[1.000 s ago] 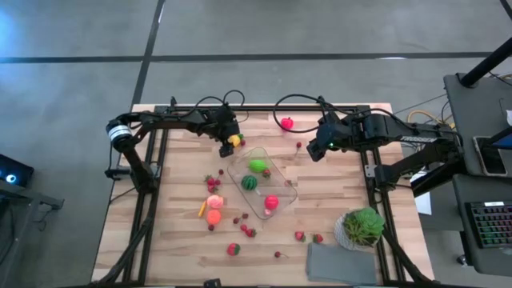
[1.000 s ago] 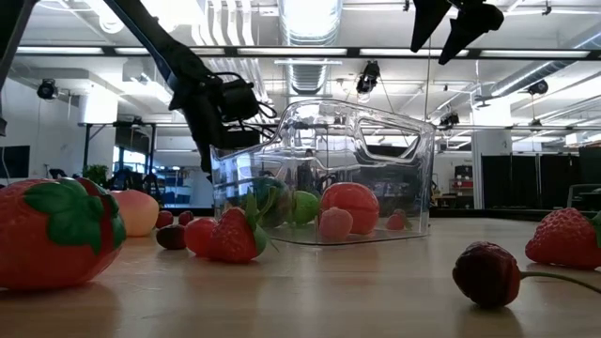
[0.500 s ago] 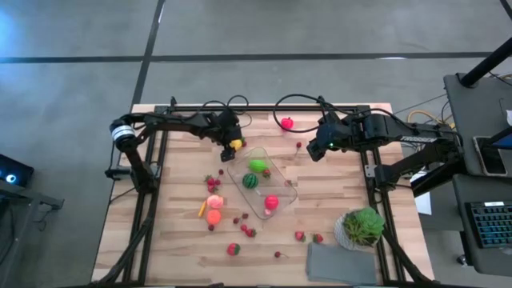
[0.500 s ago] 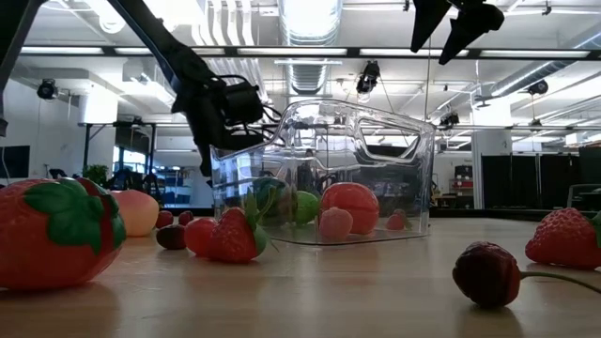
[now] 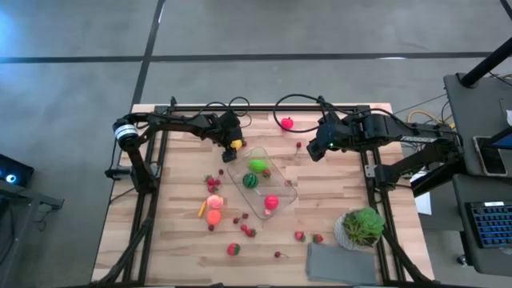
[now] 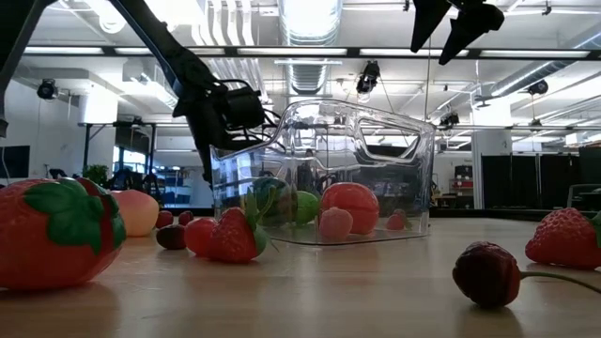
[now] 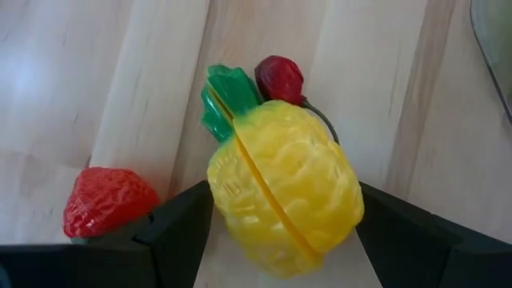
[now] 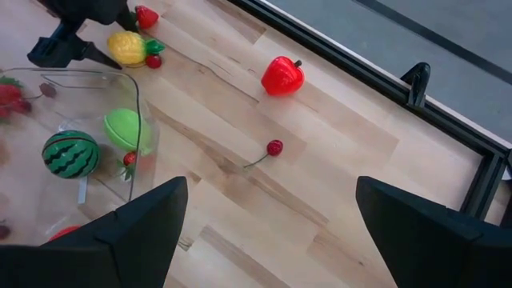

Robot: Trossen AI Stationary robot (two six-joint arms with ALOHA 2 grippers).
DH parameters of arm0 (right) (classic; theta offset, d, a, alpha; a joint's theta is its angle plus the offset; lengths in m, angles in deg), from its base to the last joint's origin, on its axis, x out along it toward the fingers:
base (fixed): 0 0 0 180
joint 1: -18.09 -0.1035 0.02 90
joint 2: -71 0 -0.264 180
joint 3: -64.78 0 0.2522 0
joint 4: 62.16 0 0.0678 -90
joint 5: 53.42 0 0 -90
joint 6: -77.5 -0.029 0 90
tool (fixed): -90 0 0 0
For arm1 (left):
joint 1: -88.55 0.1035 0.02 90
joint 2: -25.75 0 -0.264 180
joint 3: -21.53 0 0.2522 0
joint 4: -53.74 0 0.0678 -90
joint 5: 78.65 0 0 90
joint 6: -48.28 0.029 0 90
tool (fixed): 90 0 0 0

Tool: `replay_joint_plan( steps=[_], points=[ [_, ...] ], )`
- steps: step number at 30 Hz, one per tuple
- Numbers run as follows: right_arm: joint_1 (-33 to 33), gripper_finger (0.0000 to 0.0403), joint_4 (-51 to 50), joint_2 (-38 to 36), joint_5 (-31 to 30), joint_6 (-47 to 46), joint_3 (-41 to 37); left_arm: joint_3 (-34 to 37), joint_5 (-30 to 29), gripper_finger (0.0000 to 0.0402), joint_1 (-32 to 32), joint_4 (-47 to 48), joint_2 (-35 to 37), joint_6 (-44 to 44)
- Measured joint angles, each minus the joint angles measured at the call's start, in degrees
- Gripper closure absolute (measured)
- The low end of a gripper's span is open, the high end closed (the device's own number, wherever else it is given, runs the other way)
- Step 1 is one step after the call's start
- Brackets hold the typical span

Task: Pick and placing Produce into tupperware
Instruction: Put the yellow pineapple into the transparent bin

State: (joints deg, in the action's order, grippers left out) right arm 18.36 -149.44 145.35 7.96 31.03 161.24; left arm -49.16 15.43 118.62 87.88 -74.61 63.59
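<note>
Now clamping the yellow pineapple [image 7: 282, 188] between left gripper [image 5: 232, 145] fingers, just beside the clear tupperware [image 5: 282, 194] far corner. Watermelon [image 5: 250, 182], green fruit [image 5: 258, 166] and red fruit [image 5: 272, 202] inside tub. Right gripper [image 5: 314, 150] spread wide, empty, raised near a loose cherry [image 8: 274, 147].

A robotics lab in an open industrial hall: a pale wooden slatted worktop [image 5: 336, 188] on a black metal frame stands on grey concrete floor [image 5: 240, 40], with exposed silver ceiling ducts [image 6: 310, 70], strip lights and a keyboard desk [image 5: 488, 224] beside the worktop's right edge.
</note>
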Motion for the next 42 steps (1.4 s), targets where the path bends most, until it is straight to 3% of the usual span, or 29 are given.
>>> replay_joint_plan(
  steps=[10, 17, 23, 25, 30, 36, 42],
  points=[
    [0.0, 0.0049, 0.0, 0.0, 0.0, 0.0, 0.0, 0.0, 0.0, 0.0195, 0.0, -0.4, 0.0, 0.0],
    [0.0, 0.0049, 0.0, 0.0, 0.0, 0.0, 0.0, -0.2, -0.3, 0.0192, 0.0, -0.1, 2.6, 0.0],
    [0.0, 0.0049, 0.0, 0.0, 0.0, 0.2, 0.0, -0.2, -1.1, 0.0192, -0.3, 0.6, 11.7, -2.3],
    [0.0, 0.0049, 0.0, 0.0, 0.0, 0.2, 0.0, -0.2, 1.8, 0.0192, -0.7, 1.0, 15.9, -5.6],
    [0.0, 0.0049, 0.0, 0.0, 0.0, 0.2, 0.0, 0.5, 19.0, 0.0192, -3.6, 1.3, 24.6, -12.2],
    [0.0, 0.0049, 0.6, 0.0, 0.0, 0.0, 0.0, 2.6, 37.0, 0.0192, -6.9, 0.3, 25.7, -24.0],
    [0.0, 0.0049, 0.9, 0.0, 0.2, 0.0, 0.0, 2.8, 38.7, 0.0192, -7.4, -2.6, 21.4, -27.1]
  ],
)
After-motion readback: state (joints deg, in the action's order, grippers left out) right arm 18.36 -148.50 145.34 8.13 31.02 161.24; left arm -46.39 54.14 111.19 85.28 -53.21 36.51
